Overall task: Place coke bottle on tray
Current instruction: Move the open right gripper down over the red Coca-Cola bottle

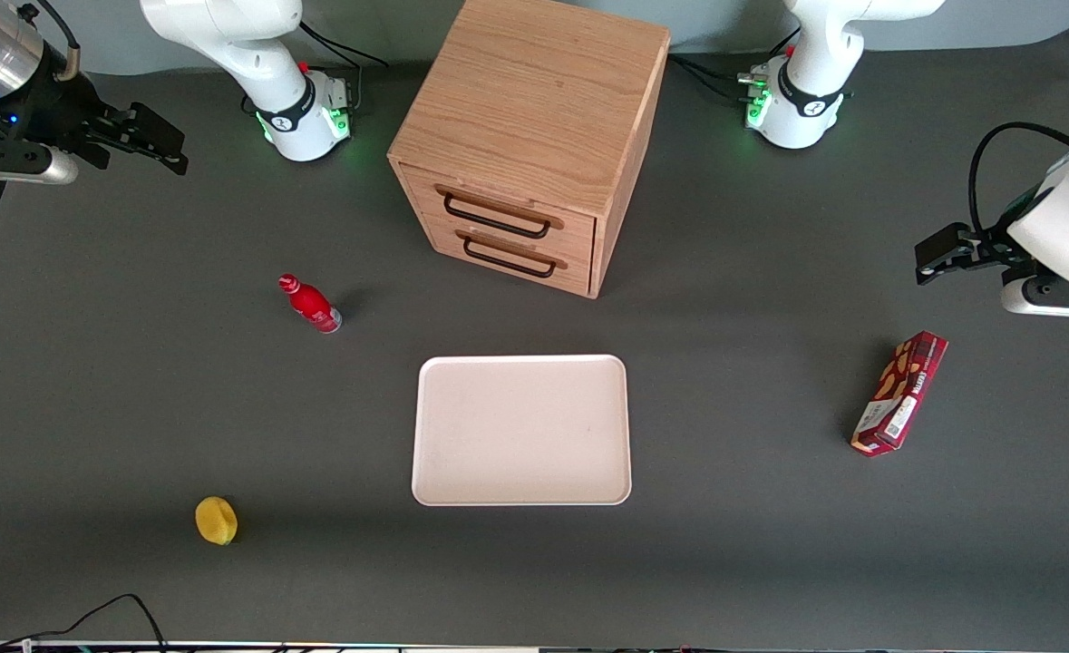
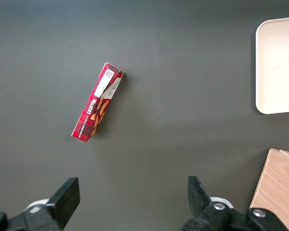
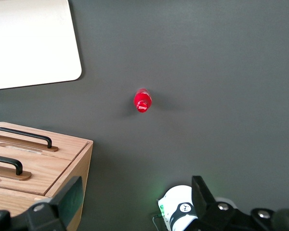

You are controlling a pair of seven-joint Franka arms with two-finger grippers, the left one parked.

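The coke bottle (image 1: 310, 305), small and bright red with a red cap, stands on the dark table between the wooden cabinet and the working arm's end. It shows from above in the right wrist view (image 3: 142, 100). The pale pinkish-white tray (image 1: 522, 430) lies flat and bare, nearer the front camera than the cabinet; a corner of it shows in the right wrist view (image 3: 33, 43). My gripper (image 1: 149, 145) hangs high above the table at the working arm's end, well away from the bottle. It is open and empty, its fingers (image 3: 70, 199) spread wide.
A wooden two-drawer cabinet (image 1: 534, 136) stands at the table's middle, farther from the front camera than the tray. A yellow lemon (image 1: 216, 521) lies near the front edge. A dark red snack box (image 1: 899, 393) lies toward the parked arm's end.
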